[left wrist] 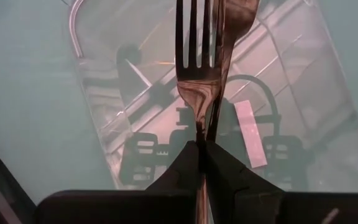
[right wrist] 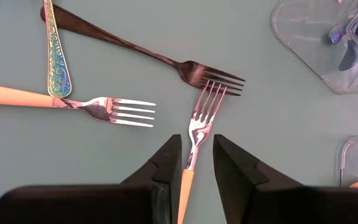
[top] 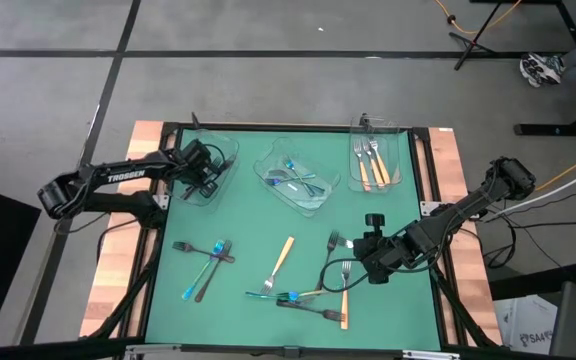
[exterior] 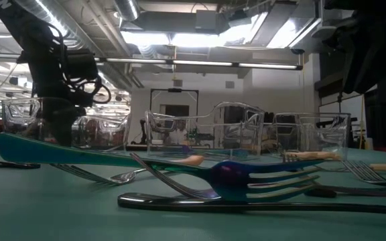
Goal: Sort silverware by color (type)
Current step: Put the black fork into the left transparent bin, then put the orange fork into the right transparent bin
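Observation:
My left gripper [top: 211,178] is over the clear left tray [top: 230,158], shut on a dark fork [left wrist: 194,56] with a second dark utensil [left wrist: 234,37] beside it. My right gripper [right wrist: 197,149] is part open, well above the green mat. Its fingers appear on either side of an orange-handled silver fork [right wrist: 197,124], also seen in the high view [top: 345,290]; they do not touch it. A dark fork [right wrist: 166,59], another orange-handled fork [right wrist: 73,102] and an iridescent handle [right wrist: 55,50] lie close by. My left gripper pinches the dark fork between its two fingers at the top of the handle, just behind the neck [left wrist: 196,127]. The fork runs on straight past the fingertips, tines away from the gripper, clear above the tray. The second dark utensil lies against it; where that one is held is hidden by the fingers.
The middle tray [top: 268,170] holds iridescent blue pieces, and the right tray [top: 398,150] holds orange-handled forks. Loose silverware lies on the mat: a crossed group at the left [top: 206,262], an orange-handled fork [top: 283,256], and a pile near the front [top: 303,298].

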`<state>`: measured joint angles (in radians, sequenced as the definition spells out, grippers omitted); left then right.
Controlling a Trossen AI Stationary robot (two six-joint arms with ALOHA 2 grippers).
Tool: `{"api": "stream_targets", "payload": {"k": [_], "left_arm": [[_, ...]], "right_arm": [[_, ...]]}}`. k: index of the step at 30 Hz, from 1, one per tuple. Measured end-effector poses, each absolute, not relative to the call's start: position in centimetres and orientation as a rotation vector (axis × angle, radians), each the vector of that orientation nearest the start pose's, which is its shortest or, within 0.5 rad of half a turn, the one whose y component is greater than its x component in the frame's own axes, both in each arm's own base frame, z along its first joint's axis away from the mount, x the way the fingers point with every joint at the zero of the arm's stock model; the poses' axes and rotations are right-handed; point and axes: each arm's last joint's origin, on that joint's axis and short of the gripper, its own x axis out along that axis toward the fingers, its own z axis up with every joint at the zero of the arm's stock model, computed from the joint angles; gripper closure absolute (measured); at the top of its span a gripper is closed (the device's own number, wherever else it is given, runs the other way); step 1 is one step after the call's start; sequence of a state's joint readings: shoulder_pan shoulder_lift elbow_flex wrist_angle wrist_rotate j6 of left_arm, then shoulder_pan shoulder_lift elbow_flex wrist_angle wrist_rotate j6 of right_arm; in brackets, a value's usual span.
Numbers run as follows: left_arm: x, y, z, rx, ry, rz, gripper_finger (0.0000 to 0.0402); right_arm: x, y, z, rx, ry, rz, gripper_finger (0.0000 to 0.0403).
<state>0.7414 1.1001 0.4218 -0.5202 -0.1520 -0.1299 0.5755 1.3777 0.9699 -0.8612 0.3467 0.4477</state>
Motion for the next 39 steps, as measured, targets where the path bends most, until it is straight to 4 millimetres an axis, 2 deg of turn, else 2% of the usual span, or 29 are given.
{"api": "stream_targets", "payload": {"k": [7,28,32,39], "left_arm": [[11.6,11.3,14.0,-0.478,1.134,0.893,0.0387],[11.6,11.3,14.0,-0.518,1.117,0.930,0.0317],[11.8,11.5,14.5,-0.538,1.103,0.934,0.0316],[13.0,12.5,16.8,-0.522,1.012,0.933,0.0316]], "right_arm": [[21.2,12.6,23.0,-0.168,1.138,-0.059,0.0324],[21.1,12.5,22.9,-0.176,1.151,-0.064,0.0324],[20.9,12.4,22.9,-0.189,1.172,-0.070,0.0324],[20.7,12.5,22.8,-0.148,1.215,-0.038,0.0324]]}}
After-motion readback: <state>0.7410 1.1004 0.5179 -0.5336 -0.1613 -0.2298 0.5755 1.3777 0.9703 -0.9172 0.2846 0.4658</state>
